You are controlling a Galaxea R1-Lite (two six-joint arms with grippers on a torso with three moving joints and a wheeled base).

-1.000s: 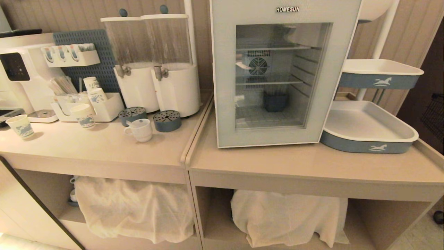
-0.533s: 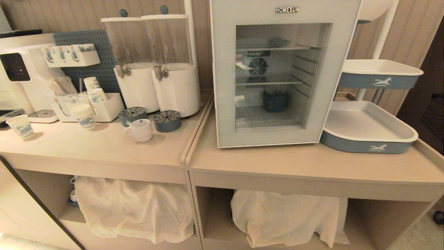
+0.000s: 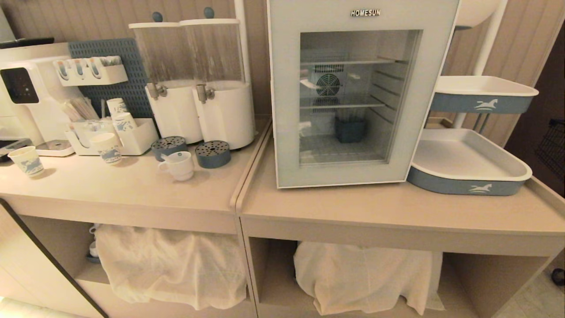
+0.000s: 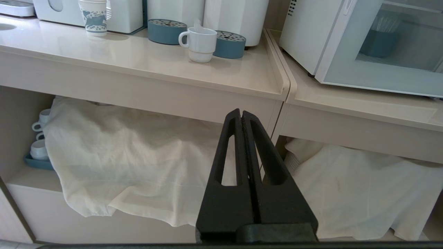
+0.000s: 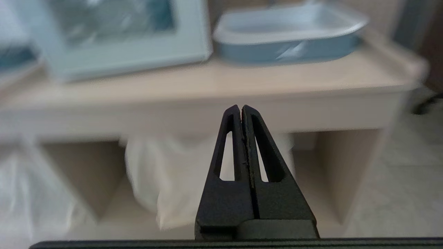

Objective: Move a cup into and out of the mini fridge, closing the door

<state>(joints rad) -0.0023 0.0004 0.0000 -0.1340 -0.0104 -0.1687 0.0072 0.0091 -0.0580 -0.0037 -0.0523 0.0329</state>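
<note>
Cup: small white ceramic mug (image 3: 178,164), left of centre frame; rigid, smooth, fragile. Grasp at loop handle or rim. Left gripper (image 4: 241,114) and right gripper (image 5: 241,109) clenched, empty.

On my left wrist feed, the left claw (image 4: 241,116) is matte black plastic: two tapered fingers, each with a long triangular cut-out, on a blocky black base. My right claw (image 5: 241,110) looks identical, black with the same slotted fingers.
</note>
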